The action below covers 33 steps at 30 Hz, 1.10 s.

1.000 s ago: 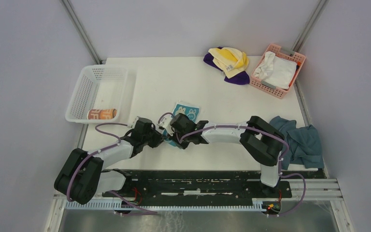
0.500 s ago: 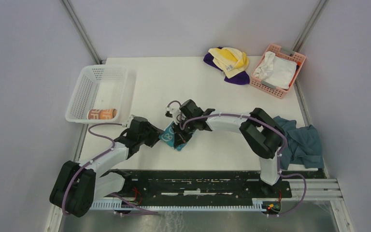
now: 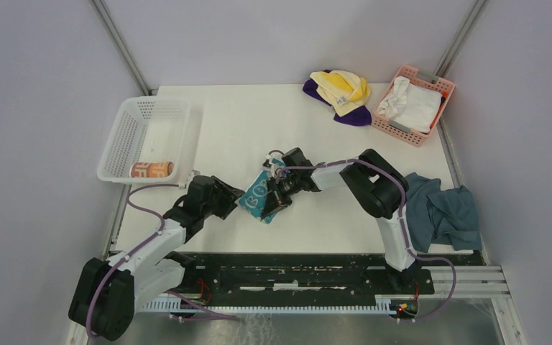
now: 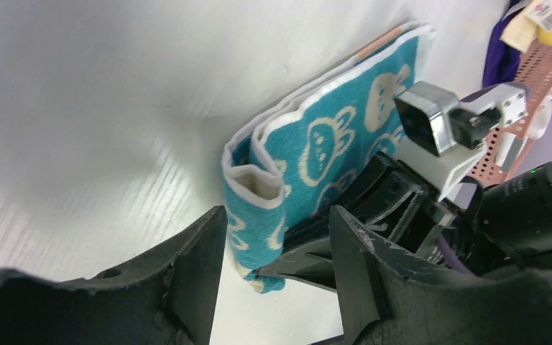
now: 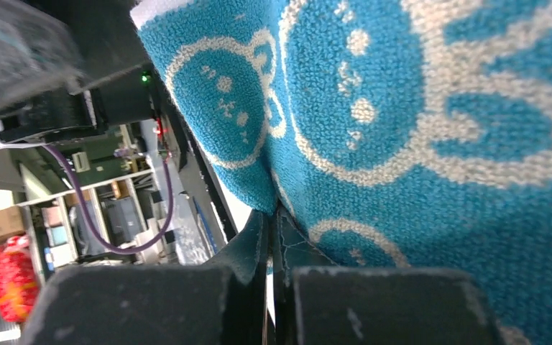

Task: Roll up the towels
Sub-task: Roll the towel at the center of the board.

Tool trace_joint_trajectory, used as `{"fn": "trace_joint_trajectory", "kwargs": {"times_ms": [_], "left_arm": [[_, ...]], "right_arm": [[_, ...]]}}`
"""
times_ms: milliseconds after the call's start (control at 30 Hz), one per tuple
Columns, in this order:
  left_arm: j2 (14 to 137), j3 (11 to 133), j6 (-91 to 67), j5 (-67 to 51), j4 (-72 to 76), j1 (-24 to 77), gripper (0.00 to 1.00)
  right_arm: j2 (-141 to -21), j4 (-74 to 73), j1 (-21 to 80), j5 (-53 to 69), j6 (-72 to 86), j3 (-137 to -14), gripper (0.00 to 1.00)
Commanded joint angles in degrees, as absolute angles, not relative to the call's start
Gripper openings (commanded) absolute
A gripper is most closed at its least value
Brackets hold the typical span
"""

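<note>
Pinching teal towel [image 3: 256, 196], seemingly folded since.

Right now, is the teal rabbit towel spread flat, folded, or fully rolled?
Folded. The teal rabbit towel lies doubled in layers with its near end looped over, not a full roll. The right gripper pinches it.

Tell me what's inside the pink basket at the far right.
A crumpled white cloth fills the pink basket. Whatever lies under the cloth is covered, so I cannot tell if anything else is inside.
</note>
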<state>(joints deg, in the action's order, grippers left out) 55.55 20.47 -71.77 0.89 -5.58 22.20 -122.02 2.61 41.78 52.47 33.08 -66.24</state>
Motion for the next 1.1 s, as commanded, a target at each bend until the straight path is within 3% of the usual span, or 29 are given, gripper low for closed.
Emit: {"fn": "trace_joint_trajectory", "kwargs": {"times_ms": [0, 167, 567, 800, 1067], "left_arm": [[56.89, 18.26, -70.47, -1.35, -1.57, 21.71, 0.61], [59.16, 17.23, -71.14, -2.27, 1.10, 21.47, 0.54], [52.70, 14.33, -72.26, -0.59, 3.51, 21.30, 0.53], [59.34, 13.80, -72.38, -5.82, 9.25, 21.40, 0.42], [67.43, 15.70, -70.69, -6.32, 13.13, 21.40, 0.42]], "right_arm": [[-124.25, 6.85, 40.20, 53.92, 38.12, -65.35, 0.00], [-126.00, 6.16, 38.22, 53.13, 39.36, -64.68, 0.00], [-126.89, 2.59, 38.06, 52.64, 37.88, -66.66, 0.01], [-127.13, 2.30, 38.09, 52.47, 37.75, -66.88, 0.01], [-126.47, 0.44, 38.09, 51.84, 36.06, -67.60, 0.02]]}}
